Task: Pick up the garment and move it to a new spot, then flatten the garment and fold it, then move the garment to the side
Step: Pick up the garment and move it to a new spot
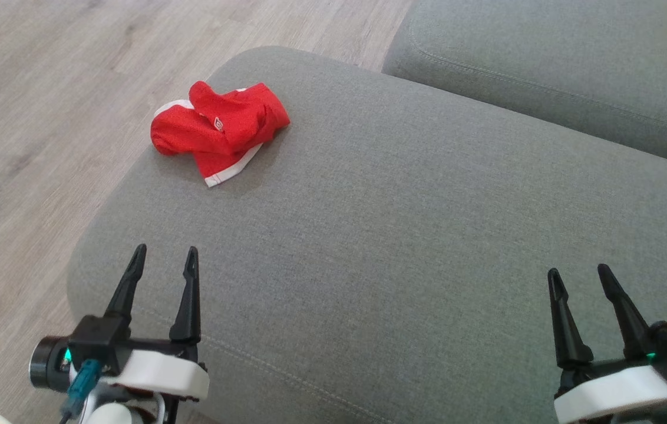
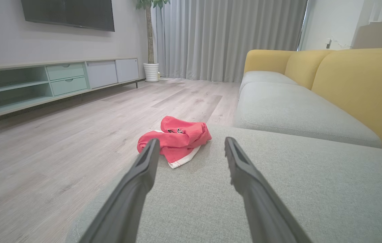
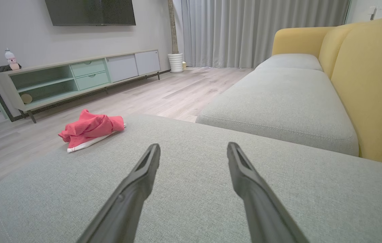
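A crumpled red garment [image 1: 219, 129] with white trim lies near the far left corner of the grey sofa cushion [image 1: 404, 235]. My left gripper [image 1: 164, 261] hovers open over the cushion's near left part, well short of the garment, with nothing between its fingers. In the left wrist view the garment [image 2: 174, 141] sits just beyond the open gripper [image 2: 191, 144]. My right gripper [image 1: 580, 278] stands open and empty over the near right of the cushion. From the right wrist the garment [image 3: 89, 129] appears far to the left of the open gripper [image 3: 193, 150].
A second grey cushion [image 1: 551, 65] adjoins at the far right, with yellow backrests [image 2: 363, 87] behind. Wooden floor [image 1: 45, 106] drops away at the cushion's left edge. A low TV cabinet [image 2: 52, 81], a potted plant [image 2: 150, 67] and curtains [image 2: 228, 37] stand across the room.
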Robot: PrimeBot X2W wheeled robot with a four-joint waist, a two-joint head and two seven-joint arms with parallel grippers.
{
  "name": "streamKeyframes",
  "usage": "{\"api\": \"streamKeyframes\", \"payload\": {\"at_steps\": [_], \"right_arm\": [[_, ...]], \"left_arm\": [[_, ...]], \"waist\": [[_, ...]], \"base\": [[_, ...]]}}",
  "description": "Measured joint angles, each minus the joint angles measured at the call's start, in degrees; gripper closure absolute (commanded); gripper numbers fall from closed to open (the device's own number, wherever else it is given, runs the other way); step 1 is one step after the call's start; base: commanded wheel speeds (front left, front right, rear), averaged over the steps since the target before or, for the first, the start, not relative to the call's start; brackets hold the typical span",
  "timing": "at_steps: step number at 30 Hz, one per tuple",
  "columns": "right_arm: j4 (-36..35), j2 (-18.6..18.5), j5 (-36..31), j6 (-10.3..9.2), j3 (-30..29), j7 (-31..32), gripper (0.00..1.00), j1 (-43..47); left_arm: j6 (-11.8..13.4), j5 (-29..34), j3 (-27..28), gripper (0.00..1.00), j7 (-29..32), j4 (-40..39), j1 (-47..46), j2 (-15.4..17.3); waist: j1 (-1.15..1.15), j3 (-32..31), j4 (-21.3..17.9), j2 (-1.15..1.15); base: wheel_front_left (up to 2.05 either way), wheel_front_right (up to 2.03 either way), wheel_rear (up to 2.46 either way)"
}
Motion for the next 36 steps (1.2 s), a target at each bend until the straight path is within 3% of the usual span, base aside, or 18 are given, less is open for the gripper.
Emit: {"api": "streamKeyframes", "payload": {"at_steps": [17, 24, 29, 36], "right_arm": [[-0.71, 0.01, -0.11, 0.00, 0.29, 1.20, 0.00, -0.40], [-3.83, 0.00, -2.77, 0.00, 0.99, 3.78, 0.00, -5.00], [-6.69, -0.16, -5.09, 0.00, 1.58, 5.68, 0.00, -9.42], [-7.59, -1.00, -5.54, 0.00, 1.92, 6.21, 0.00, -14.03]], "left_arm": [[0.93, -0.90, 1.32, 0.00, -0.47, 0.67, -0.74, -0.27], [0.97, -2.22, 4.90, 0.00, -0.69, 4.94, -10.94, -2.48], [-1.36, -3.35, 8.14, 0.00, -0.88, 12.88, -21.84, -2.72], [-7.03, -4.49, 9.61, 0.00, -0.87, 37.21, -39.17, -0.66]], "waist": [[0.00, 2.24, -0.75, 0.00], [0.00, 7.59, -2.98, 0.00], [0.00, 13.38, -5.66, 0.00], [0.00, 22.19, -9.81, 0.00]], "base": [[0.00, 0.00, 0.00], [0.00, 0.00, 0.00], [0.00, 0.00, 0.00], [0.00, 0.00, 0.00]]}}
